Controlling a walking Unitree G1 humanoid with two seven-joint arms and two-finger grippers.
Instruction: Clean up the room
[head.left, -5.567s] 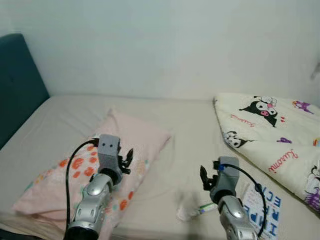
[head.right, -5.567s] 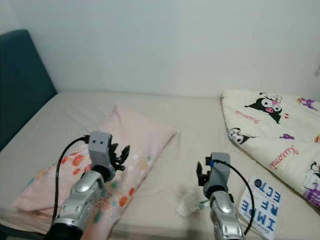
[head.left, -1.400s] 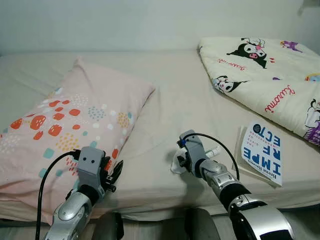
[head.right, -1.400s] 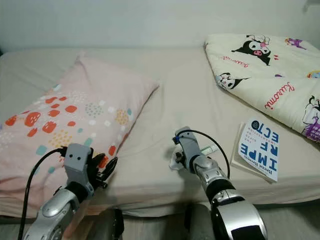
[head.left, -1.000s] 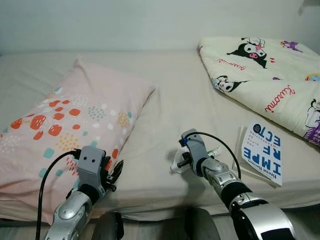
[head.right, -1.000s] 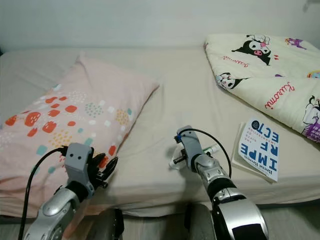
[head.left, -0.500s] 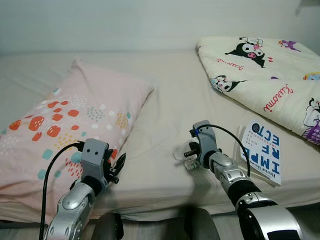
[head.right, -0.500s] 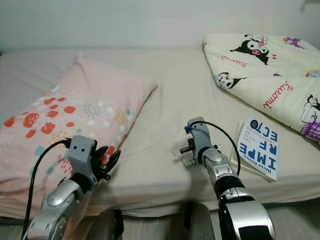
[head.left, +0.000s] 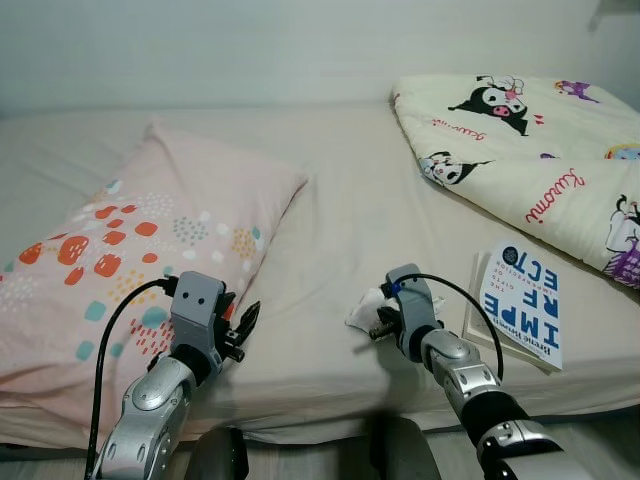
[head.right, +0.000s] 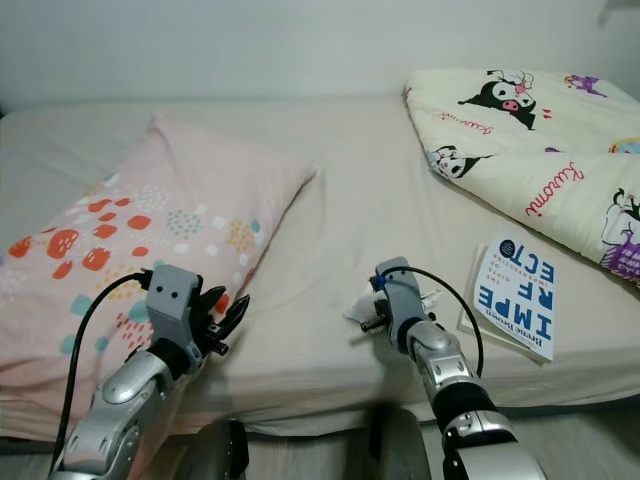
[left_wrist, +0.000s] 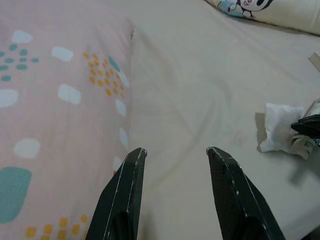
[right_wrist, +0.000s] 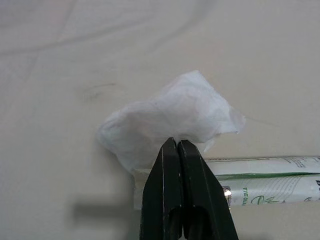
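crumpled tissue (right_wrist: 170, 122) pinched in the right gripper (right_wrist: 177, 145) above the bed (head.left: 340, 200); left gripper (left_wrist: 175, 155) spread wide.

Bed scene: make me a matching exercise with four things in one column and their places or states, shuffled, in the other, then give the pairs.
Things
1. crumpled tissue
2. book
3. pillow
4. left gripper

Places or states
A. pink with coloured spots, on the robot's left side of the bed
B. open, hovering at the pillow's edge
C. pinched by the right gripper, beside a tube
D. flat near the bed's front edge, just below the cartoon-print quilt

Pairs: 1-C, 2-D, 3-A, 4-B
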